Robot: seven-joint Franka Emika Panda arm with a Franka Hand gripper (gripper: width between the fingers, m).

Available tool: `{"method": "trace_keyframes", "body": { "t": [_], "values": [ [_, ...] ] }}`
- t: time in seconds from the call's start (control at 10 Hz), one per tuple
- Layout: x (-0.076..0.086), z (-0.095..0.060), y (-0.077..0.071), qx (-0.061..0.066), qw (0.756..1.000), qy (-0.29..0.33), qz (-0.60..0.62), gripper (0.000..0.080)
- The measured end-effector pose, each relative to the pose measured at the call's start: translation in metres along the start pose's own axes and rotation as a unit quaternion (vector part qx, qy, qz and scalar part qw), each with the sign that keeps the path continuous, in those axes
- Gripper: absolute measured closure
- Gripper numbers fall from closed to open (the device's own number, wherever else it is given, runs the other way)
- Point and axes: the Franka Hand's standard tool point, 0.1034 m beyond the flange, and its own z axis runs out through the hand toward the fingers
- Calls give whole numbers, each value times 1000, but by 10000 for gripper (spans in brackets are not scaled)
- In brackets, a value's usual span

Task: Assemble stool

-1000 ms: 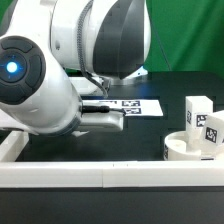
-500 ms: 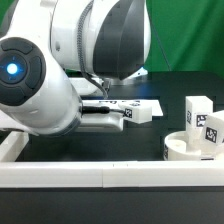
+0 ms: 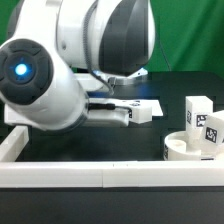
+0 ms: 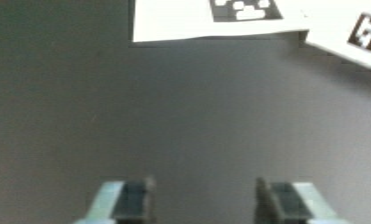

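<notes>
Exterior view: the round white plastic slotted seat [image 3: 178,150] sits at the exterior view's lower right, with two blocky white tagged legs [image 3: 197,109] standing in it, likely already fitted. The gripper [image 3: 120,113] reaches low toward a third white tagged leg [image 3: 145,113] at centre. A second ago that leg was hidden.

Wrist view: the fingers [image 4: 123,200] stand narrowly apart, gripping nothing. The leg [image 4: 356,35] lies beyond them, beside the marker board [image 4: 182,22].

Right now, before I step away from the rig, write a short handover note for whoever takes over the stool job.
Gripper: jaws apart, nothing between them.
Seat: at the exterior view's right.
Legs: the rear leg stands upright and the front leg leans on the seat; whether they are fully fixed cannot be told. The third leg lies loose by the marker board, just ahead of the gripper.
Done: two legs at the seat.
Left: probably grasp the third leg and fit it to the seat, then check all three.
</notes>
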Motion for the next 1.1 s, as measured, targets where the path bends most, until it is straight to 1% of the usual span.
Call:
{"method": "trace_keyframes", "body": {
  "t": [0.1,0.2,0.3,0.4,0.5,0.7,0.8,1.0,1.1],
  "values": [
    [-16,6,-10,-1,1000,-7,4,346],
    [-28,9,-17,-3,1000,-12,6,346],
    [-39,10,-25,-6,1000,-11,10,222],
    [-40,12,-25,-6,1000,-13,8,222],
    [-39,13,-24,-6,1000,-14,8,165],
    [-39,14,-25,-6,1000,-15,9,154],
    [-42,18,-28,-7,1000,-18,12,150],
    [-57,32,-49,-12,1000,-16,24,150],
    [-62,38,-60,-19,999,-7,26,150]
  ]
}}
